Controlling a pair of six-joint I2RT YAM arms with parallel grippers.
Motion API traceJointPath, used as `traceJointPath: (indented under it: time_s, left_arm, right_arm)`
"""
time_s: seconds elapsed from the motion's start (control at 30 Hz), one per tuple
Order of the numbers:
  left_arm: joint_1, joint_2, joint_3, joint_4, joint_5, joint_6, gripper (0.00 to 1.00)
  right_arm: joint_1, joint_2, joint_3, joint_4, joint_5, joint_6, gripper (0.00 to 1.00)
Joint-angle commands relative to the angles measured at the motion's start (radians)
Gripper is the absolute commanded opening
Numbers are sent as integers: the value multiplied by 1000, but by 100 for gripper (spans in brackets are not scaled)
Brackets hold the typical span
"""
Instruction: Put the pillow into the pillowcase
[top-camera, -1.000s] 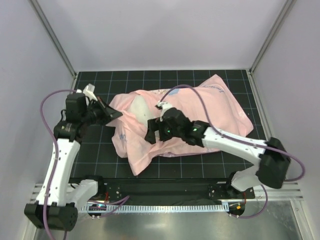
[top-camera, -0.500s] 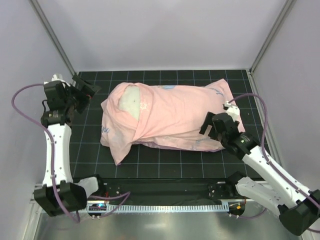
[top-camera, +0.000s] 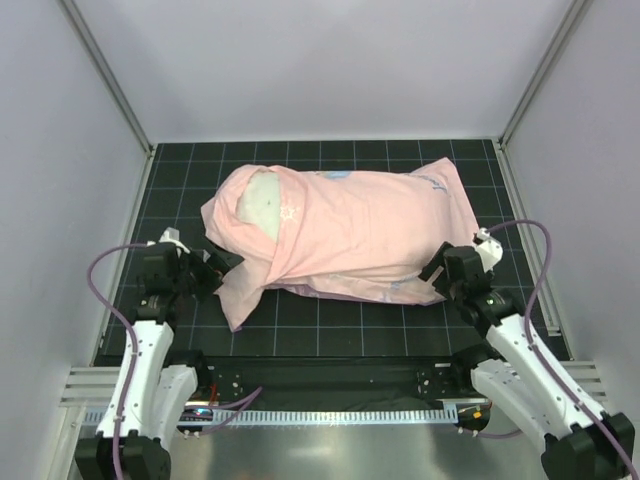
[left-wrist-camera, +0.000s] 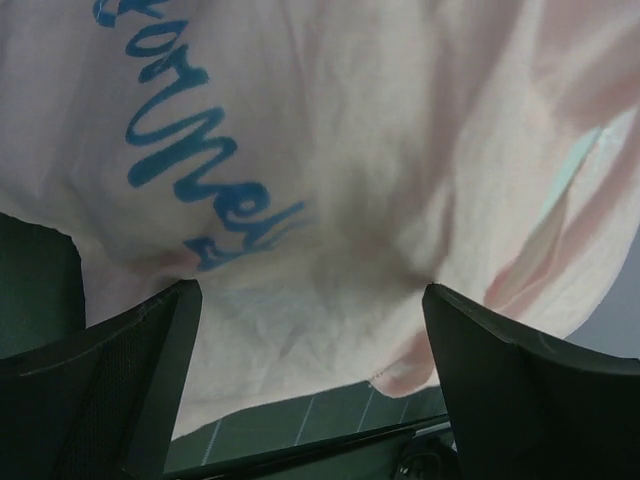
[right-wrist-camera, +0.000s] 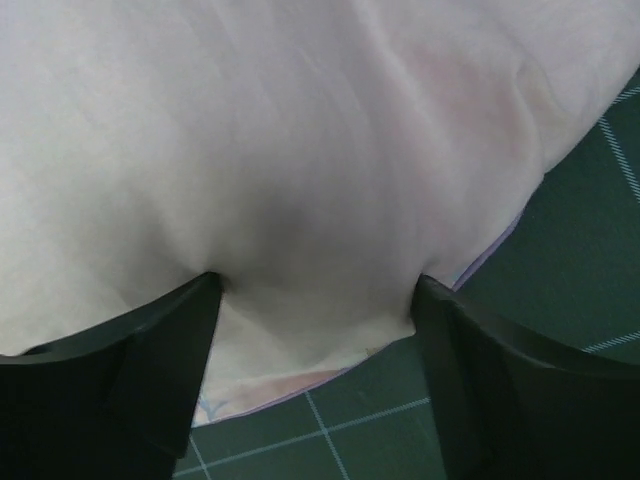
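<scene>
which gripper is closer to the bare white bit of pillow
Left. The left gripper is near the exposed pillow, by the pillowcase's open end; the right gripper is at the opposite end.

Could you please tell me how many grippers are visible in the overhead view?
2. The left gripper is at the near-left corner of the pillowcase. The right gripper is at its near-right end. Both are open, and no others appear hidden.
</scene>
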Motion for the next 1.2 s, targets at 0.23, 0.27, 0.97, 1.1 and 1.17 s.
traceJointPath:
  time_s: [0.23, 0.27, 0.97, 1.1, 1.17]
  left_arm:
    - [-44, 253, 102, 240, 9, 59, 0]
    - [-44, 222, 126, 208, -23, 75, 0]
    - [-44, 510, 1086, -268, -60, 167, 67]
    - [-72, 717, 1366, -449, -66, 181, 100]
    - [-73, 664, 1351, -419, -92, 190, 100]
  right_arm:
    - [3, 59, 235, 6, 14, -45, 4]
    - [3, 33, 261, -26, 19, -60, 4]
    - [-15, 470, 1322, -398, -79, -371, 99]
    - [-25, 663, 1638, -557, -93, -361, 100]
    - [-25, 621, 1615, -492, -160, -365, 100]
